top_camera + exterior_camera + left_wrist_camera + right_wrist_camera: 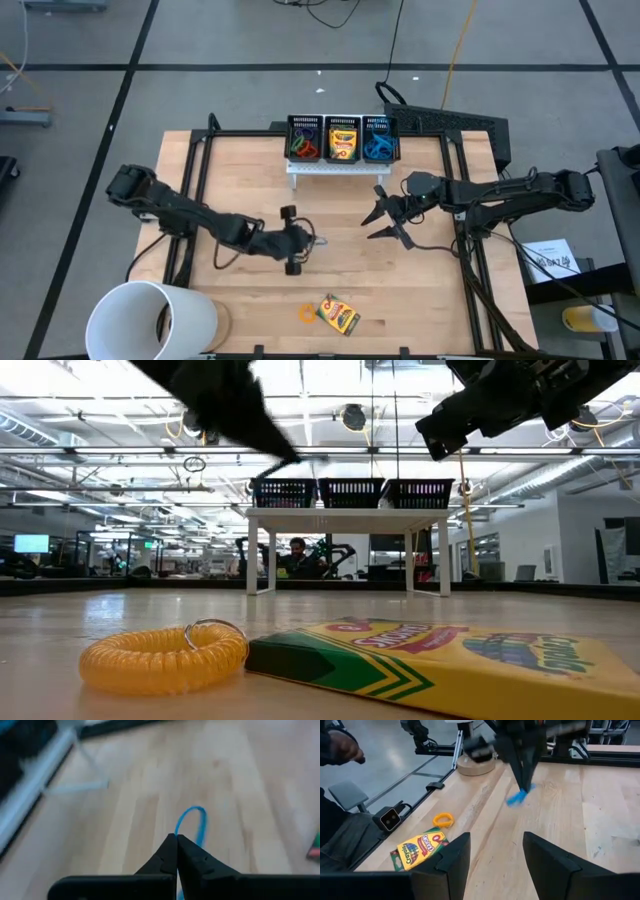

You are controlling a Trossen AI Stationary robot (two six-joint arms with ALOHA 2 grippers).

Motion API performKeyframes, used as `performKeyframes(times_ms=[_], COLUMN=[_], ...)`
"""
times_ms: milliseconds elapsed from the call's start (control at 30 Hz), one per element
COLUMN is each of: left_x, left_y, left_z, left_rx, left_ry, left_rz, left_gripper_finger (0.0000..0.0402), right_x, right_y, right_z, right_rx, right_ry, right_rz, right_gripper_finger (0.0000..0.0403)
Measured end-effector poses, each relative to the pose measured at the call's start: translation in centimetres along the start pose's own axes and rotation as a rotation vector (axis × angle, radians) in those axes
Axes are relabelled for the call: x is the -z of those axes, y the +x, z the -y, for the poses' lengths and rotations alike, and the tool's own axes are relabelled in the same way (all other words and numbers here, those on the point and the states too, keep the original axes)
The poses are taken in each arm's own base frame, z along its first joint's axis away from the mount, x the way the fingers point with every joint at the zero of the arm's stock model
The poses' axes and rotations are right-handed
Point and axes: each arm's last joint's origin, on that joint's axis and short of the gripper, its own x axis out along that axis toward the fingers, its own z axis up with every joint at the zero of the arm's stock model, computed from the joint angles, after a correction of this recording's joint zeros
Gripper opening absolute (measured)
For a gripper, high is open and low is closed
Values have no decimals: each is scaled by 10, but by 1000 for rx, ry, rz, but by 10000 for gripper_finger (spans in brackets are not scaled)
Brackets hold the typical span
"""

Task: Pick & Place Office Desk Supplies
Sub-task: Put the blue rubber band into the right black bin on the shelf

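At the near edge of the table (pixel 250 170) a big white cup (pixel 150 320) lies at the left corner; its inside cannot be seen clearly. Near the middle of the same edge lies a yellow-and-green crayon box (pixel 339 314) flat on the wood, and an orange coil loop (pixel 306 314) with a metal ring lies just beside it, almost touching in the low view.

Farther in, over the centre of the table, the left gripper (pixel 312 240) has its fingers pressed together, and they pinch a blue rubber band (pixel 192 822), which hangs from the tips above the wood. The right gripper (pixel 385 222) is to the right of it, well apart, with fingers spread and nothing between them; it points toward the left gripper.

At the far side three black mesh bins (pixel 342 139) stand in a row on a small white shelf (pixel 335 167). The left bin holds red, orange and green loops, the middle bin holds a crayon box lying face up, the right bin holds blue loops. Nothing stands between the grippers and the shelf.
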Motion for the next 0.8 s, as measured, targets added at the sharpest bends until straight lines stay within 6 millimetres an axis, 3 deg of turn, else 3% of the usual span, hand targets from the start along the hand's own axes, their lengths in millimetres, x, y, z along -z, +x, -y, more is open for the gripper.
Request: performKeyframes(times_ms=[233, 500, 800], left_x=[-26, -33, -40], left_y=[-1, 4, 7], left_z=[-12, -30, -45], left_rx=[96, 66, 3], left_ry=[44, 45, 82], left_rz=[238, 305, 372], left_gripper_finger=[3, 2, 3], right_x=[0, -2, 3], right_y=[0, 0, 6], right_z=[0, 1, 9], right_rx=[1, 7, 223], right_ry=[-10, -20, 48], right_rz=[1, 21, 125], right_gripper_finger=[171, 171, 190])
